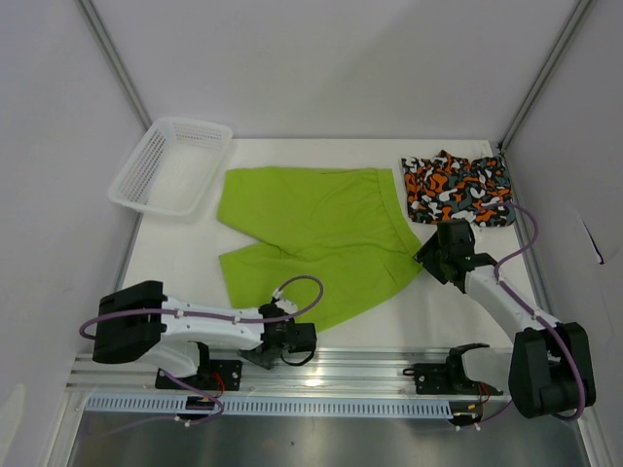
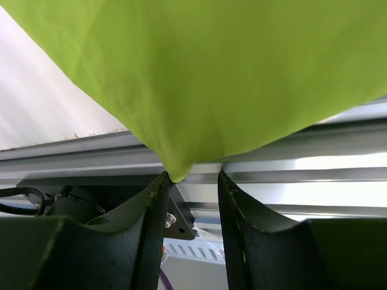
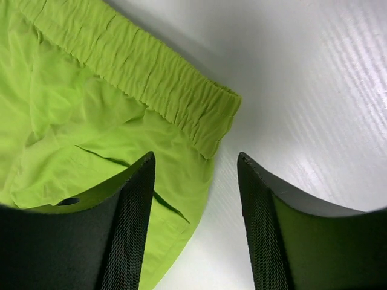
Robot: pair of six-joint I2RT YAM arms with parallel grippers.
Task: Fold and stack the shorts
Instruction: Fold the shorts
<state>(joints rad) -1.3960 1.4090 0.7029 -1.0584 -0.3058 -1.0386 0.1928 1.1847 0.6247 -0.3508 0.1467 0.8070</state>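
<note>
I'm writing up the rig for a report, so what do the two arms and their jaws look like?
Both the left arm and right arm have slim white links between bulky black joints. A purple cable loops along each. The jaws are black, curved blades with finely textured inner faces.

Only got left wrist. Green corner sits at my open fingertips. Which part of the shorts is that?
Observer: Top view shows it's the near leg's outer corner of the lime green shorts, which are spread flat.
Operator: Right arm?
Observer: The right gripper is open over the waistband end of the same pair, holding nothing.
Operator: Camo pair?
Observer: The camo shorts lie at the far right of the table, beside that waistband, not yet stacked.
</note>
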